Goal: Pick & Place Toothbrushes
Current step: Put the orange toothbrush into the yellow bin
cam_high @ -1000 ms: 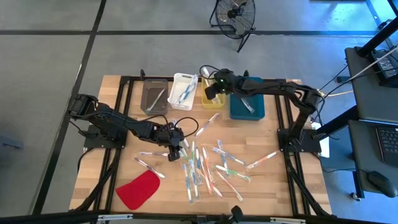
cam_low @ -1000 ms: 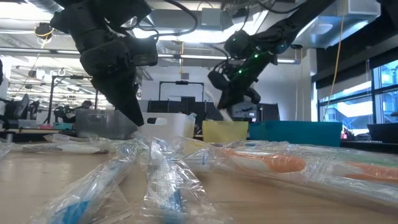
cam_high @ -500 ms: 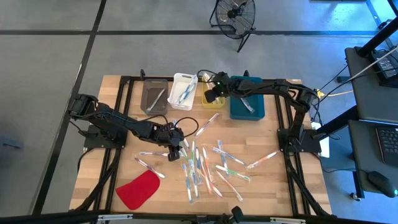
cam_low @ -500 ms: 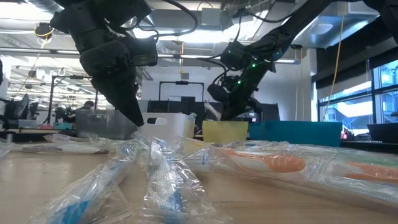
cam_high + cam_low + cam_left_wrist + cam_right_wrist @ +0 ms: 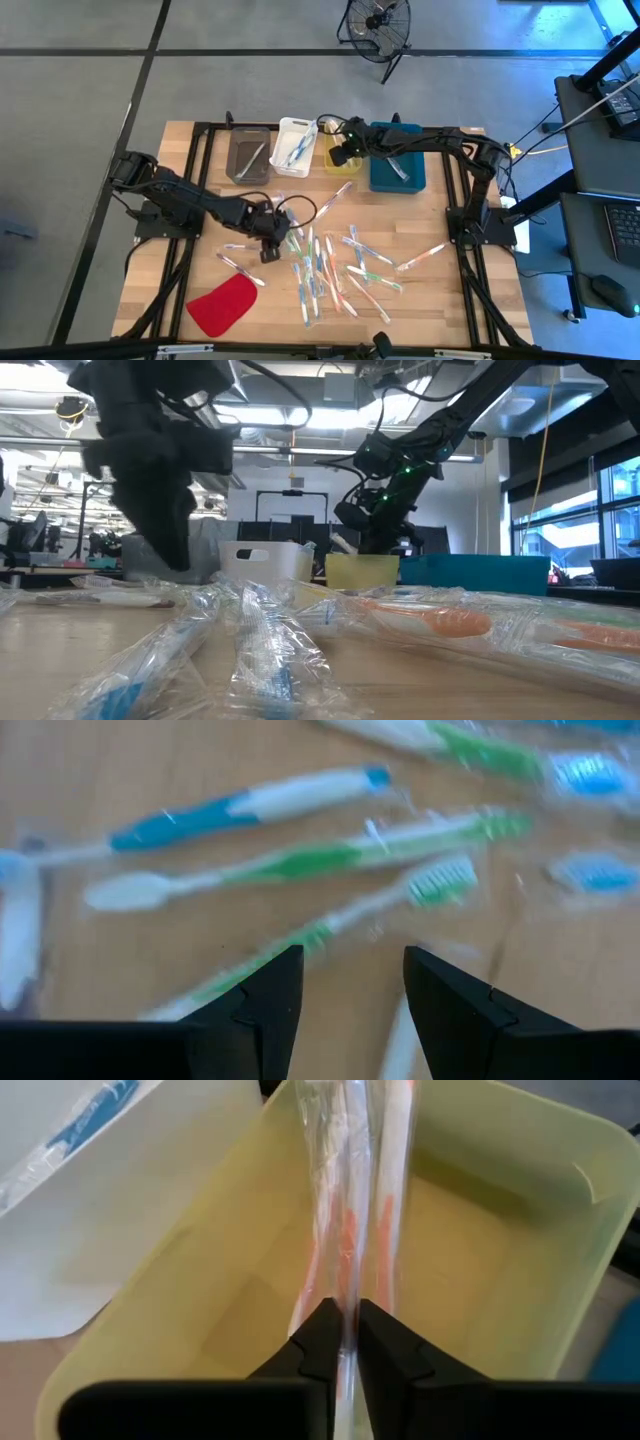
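Toothbrushes (image 5: 325, 265) litter wooden table (image 5: 190, 180); right gripper (image 5: 345, 1342) pinches one, left gripper (image 5: 345, 982) parted, empty.

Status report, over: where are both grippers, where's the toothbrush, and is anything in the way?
Right gripper pinching wrapped orange toothbrush over yellow bin. Left gripper open, empty, above toothbrush pile. Nothing blocking the bin.

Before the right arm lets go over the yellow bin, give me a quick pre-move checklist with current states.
1. Right gripper pinches the wrapped orange toothbrush: ok.
2. Toothbrush hangs inside the yellow bin: ok.
3. Right gripper sits over the yellow bin, not the white bin or teal bin: ok.
4. Left gripper open, empty, above the loose toothbrushes: ok.
5. Toothbrush tip touching the bin floor: cannot tell.
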{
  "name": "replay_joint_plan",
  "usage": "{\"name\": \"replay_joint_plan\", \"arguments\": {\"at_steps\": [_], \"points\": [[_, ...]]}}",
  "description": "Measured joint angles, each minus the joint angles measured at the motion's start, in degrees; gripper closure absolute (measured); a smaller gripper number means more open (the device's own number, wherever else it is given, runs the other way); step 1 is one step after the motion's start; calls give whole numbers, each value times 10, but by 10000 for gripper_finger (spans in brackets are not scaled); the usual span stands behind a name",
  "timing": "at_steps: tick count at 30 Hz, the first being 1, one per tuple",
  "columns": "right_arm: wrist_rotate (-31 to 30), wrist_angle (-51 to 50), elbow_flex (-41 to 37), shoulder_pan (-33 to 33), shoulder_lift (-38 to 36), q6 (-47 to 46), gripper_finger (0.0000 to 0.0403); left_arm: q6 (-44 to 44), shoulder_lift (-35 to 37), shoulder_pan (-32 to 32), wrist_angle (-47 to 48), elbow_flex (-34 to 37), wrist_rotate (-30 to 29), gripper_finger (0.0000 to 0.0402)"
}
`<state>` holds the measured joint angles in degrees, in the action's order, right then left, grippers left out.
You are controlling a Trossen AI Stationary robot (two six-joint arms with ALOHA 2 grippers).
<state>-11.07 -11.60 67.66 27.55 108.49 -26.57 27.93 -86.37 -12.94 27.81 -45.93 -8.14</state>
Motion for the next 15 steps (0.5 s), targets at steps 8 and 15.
{"name": "replay_joint_plan", "arguments": {"at_steps": [8,15], "points": [[2,13,0,0,0,3,349,29,0,-42,53,0,47,233],[2,19,0,0,0,17,307,40,0,-70,94,0,48,233]]}}
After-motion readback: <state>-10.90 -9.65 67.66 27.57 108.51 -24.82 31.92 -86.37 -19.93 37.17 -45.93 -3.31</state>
